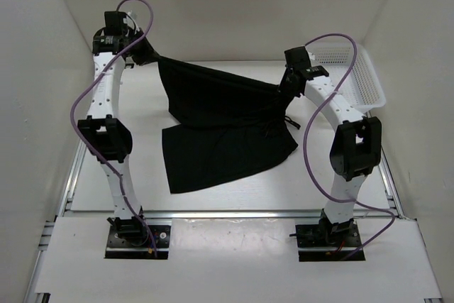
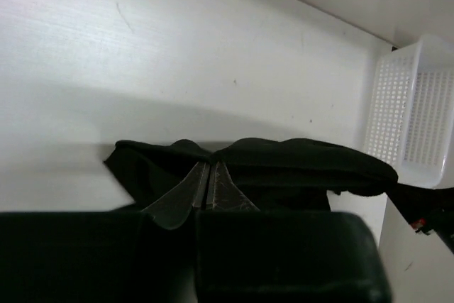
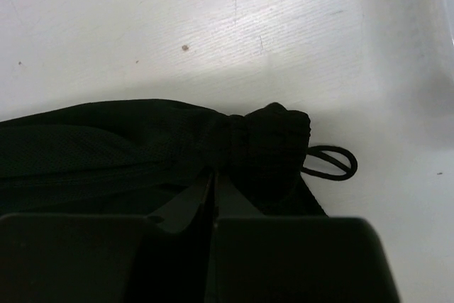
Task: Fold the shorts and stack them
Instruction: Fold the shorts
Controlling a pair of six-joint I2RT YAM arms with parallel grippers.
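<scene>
- Your left gripper (image 1: 147, 54) is clamped on one end of the plain black soft-fabric shorts (image 1: 220, 122).
- Your right gripper (image 1: 282, 90) is clamped on the other end.
- The lower fabric lies on the white table (image 1: 234, 200).

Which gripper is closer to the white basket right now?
Right. The right gripper is beside the basket, pinching the shorts; the left gripper holds their other end, farther away.
</scene>
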